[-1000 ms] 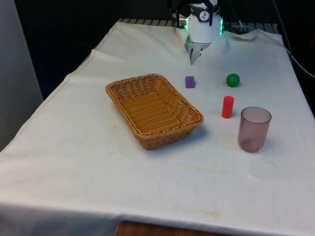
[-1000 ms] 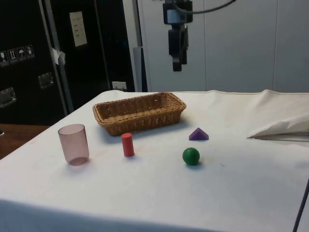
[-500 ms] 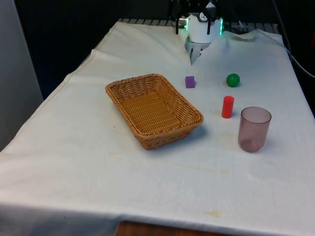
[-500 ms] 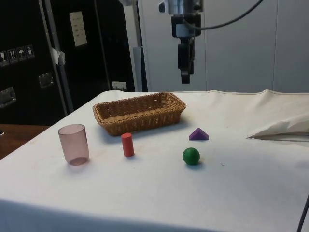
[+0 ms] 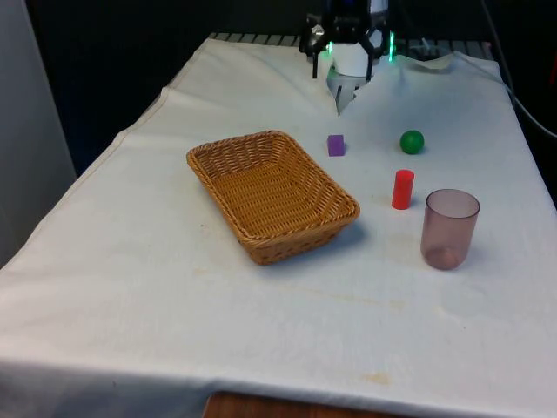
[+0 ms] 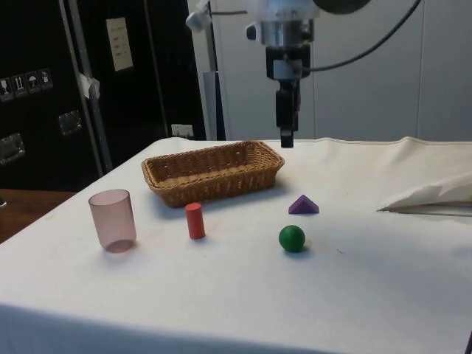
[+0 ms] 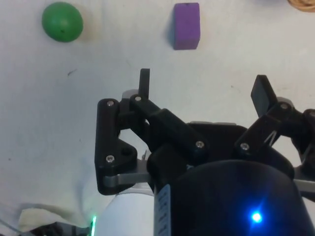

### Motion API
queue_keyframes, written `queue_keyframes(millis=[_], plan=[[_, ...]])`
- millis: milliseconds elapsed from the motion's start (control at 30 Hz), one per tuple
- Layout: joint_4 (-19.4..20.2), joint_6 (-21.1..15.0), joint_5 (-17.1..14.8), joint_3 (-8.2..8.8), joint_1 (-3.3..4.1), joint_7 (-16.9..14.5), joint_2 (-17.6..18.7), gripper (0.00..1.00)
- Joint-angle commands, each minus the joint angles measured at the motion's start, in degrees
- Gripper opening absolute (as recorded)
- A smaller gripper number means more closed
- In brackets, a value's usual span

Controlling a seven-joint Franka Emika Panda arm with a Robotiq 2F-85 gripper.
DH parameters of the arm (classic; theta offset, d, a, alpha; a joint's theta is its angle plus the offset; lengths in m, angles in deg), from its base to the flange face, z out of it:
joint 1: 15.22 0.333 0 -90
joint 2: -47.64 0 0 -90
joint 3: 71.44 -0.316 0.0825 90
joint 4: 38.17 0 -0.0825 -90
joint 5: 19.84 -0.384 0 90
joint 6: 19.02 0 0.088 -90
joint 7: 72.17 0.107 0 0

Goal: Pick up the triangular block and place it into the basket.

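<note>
One claw point(image 6: 286, 139) hangs above the surface point(image 5: 261, 331), fingers spread apart and holding nothing. Purple triangular block point(image 6: 303, 205) lies on the cloth beside the basket point(image 5: 271, 193), untouched, with a green ball point(image 6: 292, 238) and red cylinder point(image 6: 195, 220) near

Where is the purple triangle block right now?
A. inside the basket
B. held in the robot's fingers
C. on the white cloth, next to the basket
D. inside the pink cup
C: the purple triangular block lies on the cloth between the basket and the green ball, while the gripper hangs open above the table with nothing in it.
</note>
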Motion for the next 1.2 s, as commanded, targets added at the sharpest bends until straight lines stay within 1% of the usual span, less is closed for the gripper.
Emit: queue_keyframes(millis=[0,100,133,167,200,400,433,467,500,667,767,800,833,1033,1067,1100,1167], plan=[[0.23,-1.66,1.26,-0.52,-0.34,1.32,1.26,1.0],[0.57,-3.21,1.15,-0.57,-0.34,1.32,2.86,1.0],[0.8,-4.24,1.15,-0.52,-0.34,1.26,3.78,1.0],[0.52,-3.15,0.0,-0.34,0.0,0.29,3.44,1.0],[1.03,-4.87,1.15,-0.52,-0.34,1.26,4.35,1.0],[2.35,-8.71,1.03,-0.34,-0.34,1.15,7.1,1.0],[2.58,-9.4,1.03,-0.29,-0.29,1.15,7.56,1.0],[2.64,-9.11,0.0,-0.23,0.0,0.29,7.73,1.0],[2.98,-10.89,0.97,-0.23,-0.29,1.09,8.42,1.0],[3.72,-14.44,0.92,-0.06,-0.23,1.03,11.0,1.0],[3.67,-15.47,0.97,0.11,-0.23,0.97,11.97,1.0],[3.72,-14.9,0.0,0.0,0.0,0.29,11.86,1.0],[3.67,-15.76,0.92,0.17,-0.23,0.8,12.2,1.0],[3.95,-16.84,0.34,0.63,-0.06,0.23,13.29,1.0],[3.72,-15.58,0.0,0.52,0.0,0.06,12.89,1.0],[4.01,-16.96,0.29,0.57,-0.06,0.23,13.41,1.0],[4.13,-17.36,0.17,0.57,0.0,0.23,13.75,1.0]])
